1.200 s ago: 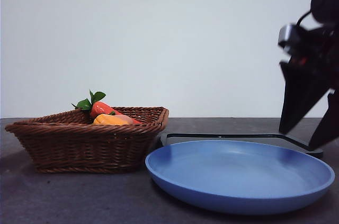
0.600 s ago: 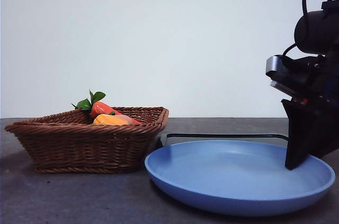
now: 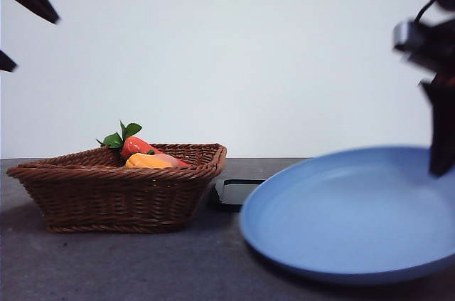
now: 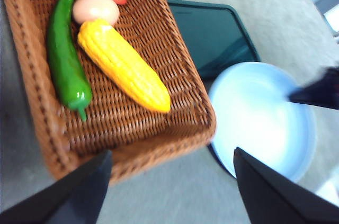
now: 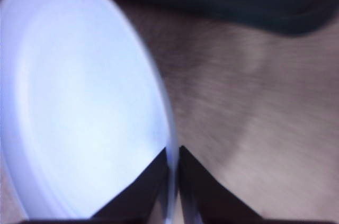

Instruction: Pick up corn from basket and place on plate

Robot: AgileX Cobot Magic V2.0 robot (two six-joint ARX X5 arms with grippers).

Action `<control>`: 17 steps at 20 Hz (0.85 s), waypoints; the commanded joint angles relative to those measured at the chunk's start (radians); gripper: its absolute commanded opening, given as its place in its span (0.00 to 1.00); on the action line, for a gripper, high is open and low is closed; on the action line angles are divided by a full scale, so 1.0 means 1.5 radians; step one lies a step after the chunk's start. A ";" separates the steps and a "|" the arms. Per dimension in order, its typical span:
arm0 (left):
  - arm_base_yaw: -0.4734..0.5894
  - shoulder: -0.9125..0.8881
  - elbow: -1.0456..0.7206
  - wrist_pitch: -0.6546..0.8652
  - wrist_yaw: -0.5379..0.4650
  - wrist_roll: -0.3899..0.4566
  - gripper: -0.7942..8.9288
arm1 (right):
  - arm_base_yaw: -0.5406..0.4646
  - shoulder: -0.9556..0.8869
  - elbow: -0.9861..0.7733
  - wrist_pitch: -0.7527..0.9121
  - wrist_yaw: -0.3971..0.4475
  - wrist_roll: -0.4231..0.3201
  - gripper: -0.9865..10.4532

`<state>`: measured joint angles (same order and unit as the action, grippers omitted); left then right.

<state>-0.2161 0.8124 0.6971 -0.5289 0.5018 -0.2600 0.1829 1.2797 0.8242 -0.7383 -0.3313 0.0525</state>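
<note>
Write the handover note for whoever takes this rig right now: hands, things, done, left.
Right hand: shut on the rim of the plate, which is tilted, its far side raised off the table.
Left hand: open, holding nothing, above the near end of the basket.
Corn: lying in the basket beside a green pepper and an egg.
Done: nothing placed yet.
Left: grasp the corn, lift it out, set it on the plate.

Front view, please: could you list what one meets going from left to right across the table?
Basket holding the corn → black tray → tilted plate → right claw shut on the plate's rim.
</note>
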 commanded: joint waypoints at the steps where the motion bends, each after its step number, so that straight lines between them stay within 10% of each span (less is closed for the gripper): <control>1: -0.034 0.047 0.013 0.054 -0.034 -0.057 0.47 | -0.010 -0.060 0.006 -0.019 0.001 -0.008 0.09; 17: -0.168 0.587 0.374 -0.057 -0.263 -0.104 0.47 | -0.028 -0.292 0.006 -0.067 -0.001 -0.005 0.09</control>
<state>-0.4614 1.6836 1.2407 -0.6189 0.1097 -0.4095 0.1383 0.8383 0.8242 -0.8490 -0.3256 0.0486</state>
